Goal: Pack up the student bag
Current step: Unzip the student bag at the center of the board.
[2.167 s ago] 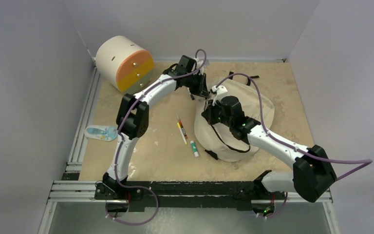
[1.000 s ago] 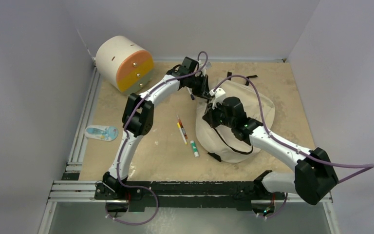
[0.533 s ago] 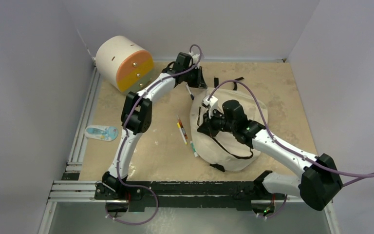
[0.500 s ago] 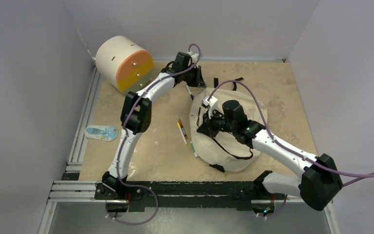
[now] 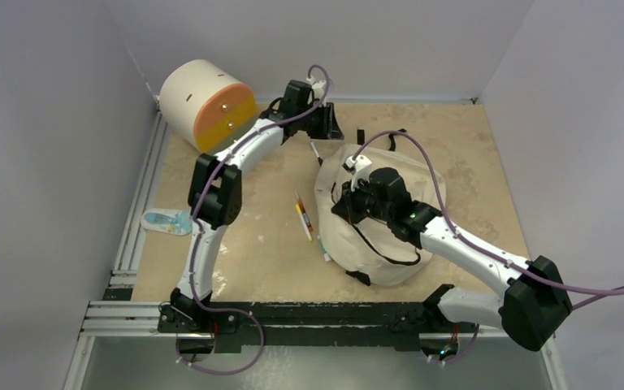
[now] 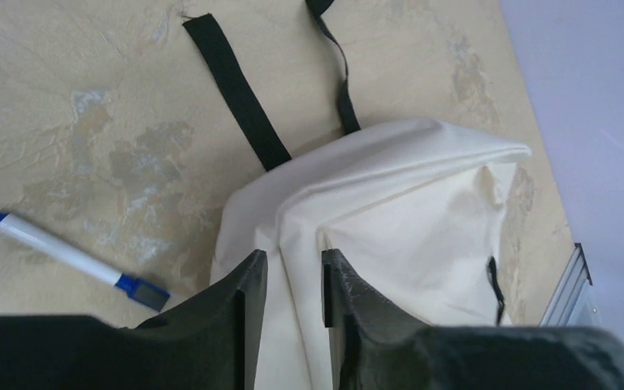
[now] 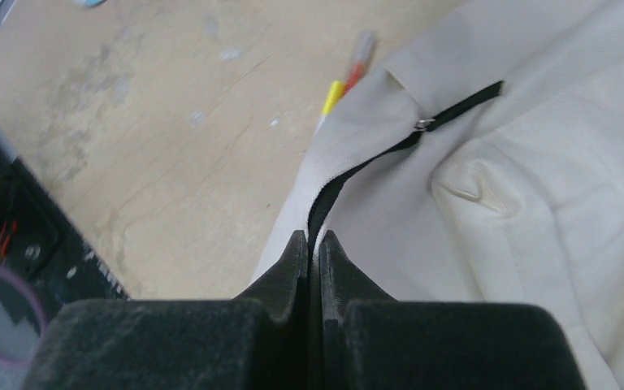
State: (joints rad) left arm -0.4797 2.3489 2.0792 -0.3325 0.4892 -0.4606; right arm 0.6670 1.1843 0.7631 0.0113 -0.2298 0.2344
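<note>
The student bag (image 5: 394, 215), cream fabric with black straps, lies right of centre; it also shows in the left wrist view (image 6: 406, 219) and the right wrist view (image 7: 536, 187). My right gripper (image 5: 344, 200) is shut on the bag's black zipper edge (image 7: 325, 203) at its left side, jaws pressed together (image 7: 314, 240). My left gripper (image 5: 330, 127) hovers open and empty over the bag's back end (image 6: 290, 264). A blue-capped white marker (image 5: 315, 153) lies on the table beside the bag, also seen in the left wrist view (image 6: 73, 258).
Two markers, yellow and orange (image 5: 303, 216), lie left of the bag, their tips in the right wrist view (image 7: 346, 75). A cream drawer unit with an orange front (image 5: 208, 104) stands at the back left. A pale blue packet (image 5: 168, 220) lies by the left rail. Black straps (image 6: 240, 93) trail behind the bag.
My left gripper drew back from the bag toward the rear wall; the blue marker now lies on the table. My right gripper pulled the bag's edge toward the front, partly over the green-capped stick.
</note>
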